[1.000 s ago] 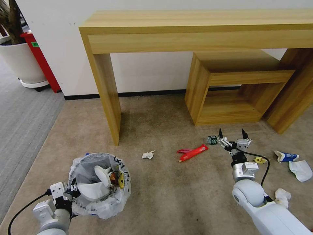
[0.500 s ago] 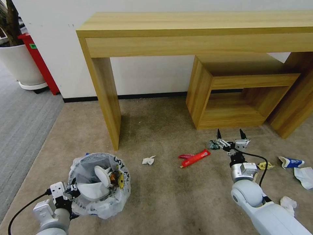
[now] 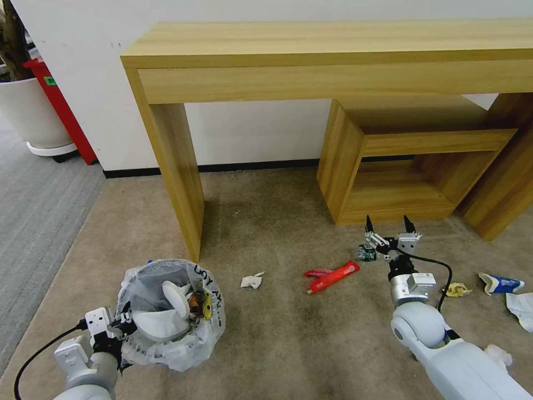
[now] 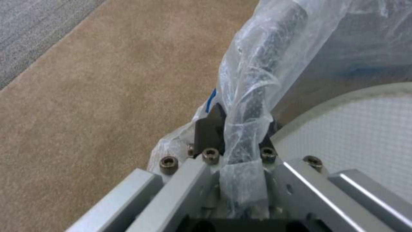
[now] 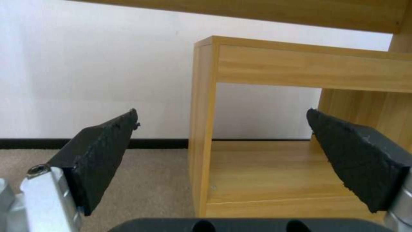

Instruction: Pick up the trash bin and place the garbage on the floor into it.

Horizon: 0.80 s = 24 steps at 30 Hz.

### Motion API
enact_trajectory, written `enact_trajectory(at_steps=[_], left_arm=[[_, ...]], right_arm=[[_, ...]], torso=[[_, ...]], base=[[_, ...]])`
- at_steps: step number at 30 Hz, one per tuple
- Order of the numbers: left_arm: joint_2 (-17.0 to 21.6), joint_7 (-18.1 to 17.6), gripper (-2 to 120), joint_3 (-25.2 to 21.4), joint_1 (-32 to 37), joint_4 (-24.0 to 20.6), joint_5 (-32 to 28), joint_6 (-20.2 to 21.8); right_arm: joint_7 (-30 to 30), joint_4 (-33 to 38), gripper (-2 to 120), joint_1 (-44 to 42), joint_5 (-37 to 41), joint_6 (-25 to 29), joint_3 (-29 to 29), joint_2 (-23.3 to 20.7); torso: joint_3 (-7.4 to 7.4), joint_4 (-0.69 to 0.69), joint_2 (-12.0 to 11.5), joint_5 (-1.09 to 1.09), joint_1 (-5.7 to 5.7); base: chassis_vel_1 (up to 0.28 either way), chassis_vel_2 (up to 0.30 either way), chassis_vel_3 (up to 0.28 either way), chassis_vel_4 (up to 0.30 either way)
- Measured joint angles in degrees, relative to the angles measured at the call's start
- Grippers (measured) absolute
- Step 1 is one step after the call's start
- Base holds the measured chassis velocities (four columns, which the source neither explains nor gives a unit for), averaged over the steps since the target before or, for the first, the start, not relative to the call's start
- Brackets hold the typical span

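Near left, L gripper [image 4: 234, 141] clamped on bin [image 3: 166, 316] rim; far right, R gripper [image 3: 387, 225] wide open, empty, over bottle [image 3: 366, 253].

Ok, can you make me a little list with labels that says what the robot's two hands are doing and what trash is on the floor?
left gripper: shut on rim of small round bag-lined trash bin
right gripper: open, empty, above beige carpet floor
in bin: white slipper
nearest right gripper: small green-labelled bottle
other litter: red wrapper, crumpled white tissue, yellow wrapper, blue-white wrapper
behind: light wooden desk
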Motion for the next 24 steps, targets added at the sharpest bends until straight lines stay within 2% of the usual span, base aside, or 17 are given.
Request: enact_trajectory(at_steps=[8, 15, 24], left_arm=[[0.2, 0.0, 0, -0.2, 0.2, -0.2, -0.1, 0.0], [-0.2, -0.1, 0, 0.0, 0.4, -0.2, 0.3, 0.0], [-0.9, 0.0, 0, 0.2, 0.8, -0.4, 1.0, 0.0]], right_arm=[[-0.1, 0.0, 100, 0.0, -0.1, -0.3, 0.0, 0.0], [-0.2, 0.0, 100, -0.3, -0.7, 0.0, 0.0, 0.0], [-0.1, 1.8, 100, -0.2, 1.0, -0.3, -2.5, -1.1]], torso=[[0.00, 0.00, 0.0, 0.00, 0.00], [0.00, 0.00, 0.0, 0.00, 0.00], [0.00, 0.00, 0.0, 0.00, 0.00]], base=[[-0.025, 0.021, 0.022, -0.023], [-0.109, 0.104, 0.094, -0.113], [-0.051, 0.062, 0.062, -0.055]])
